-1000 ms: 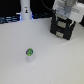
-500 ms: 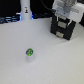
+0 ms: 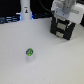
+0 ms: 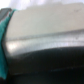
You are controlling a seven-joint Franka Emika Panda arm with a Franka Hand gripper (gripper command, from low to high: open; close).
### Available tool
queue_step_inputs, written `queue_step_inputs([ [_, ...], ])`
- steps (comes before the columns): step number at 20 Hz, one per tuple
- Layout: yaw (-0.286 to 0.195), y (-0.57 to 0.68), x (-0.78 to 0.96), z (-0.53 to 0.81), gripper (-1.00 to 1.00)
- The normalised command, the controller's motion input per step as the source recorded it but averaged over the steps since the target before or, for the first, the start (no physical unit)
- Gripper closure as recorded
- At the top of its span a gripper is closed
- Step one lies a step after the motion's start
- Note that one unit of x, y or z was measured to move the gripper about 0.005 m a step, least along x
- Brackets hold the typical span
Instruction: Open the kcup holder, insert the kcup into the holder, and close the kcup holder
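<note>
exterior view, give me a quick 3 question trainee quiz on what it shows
1. True or false: the kcup stands apart from the kcup holder on the table.
2. What colour is the kcup's top?
3. The gripper is: A) over the kcup B) at the kcup holder C) beside the white bottle

Key
1. True.
2. Green.
3. B, at the exterior view's right. Whether its jaws are open or shut cannot be told; the wrist view is a blurred close-up.
</note>
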Motion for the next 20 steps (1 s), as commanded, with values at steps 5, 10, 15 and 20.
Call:
queue_step_inputs([
  [5, -0.107, -0.39, 0.92, 0.08, 1.00],
  [10, -0.096, -0.37, 0.93, 0.08, 1.00],
  [15, -0.094, -0.35, 0.93, 0.12, 1.00],
  [20, -0.095, -0.38, 0.90, 0.12, 1.00],
])
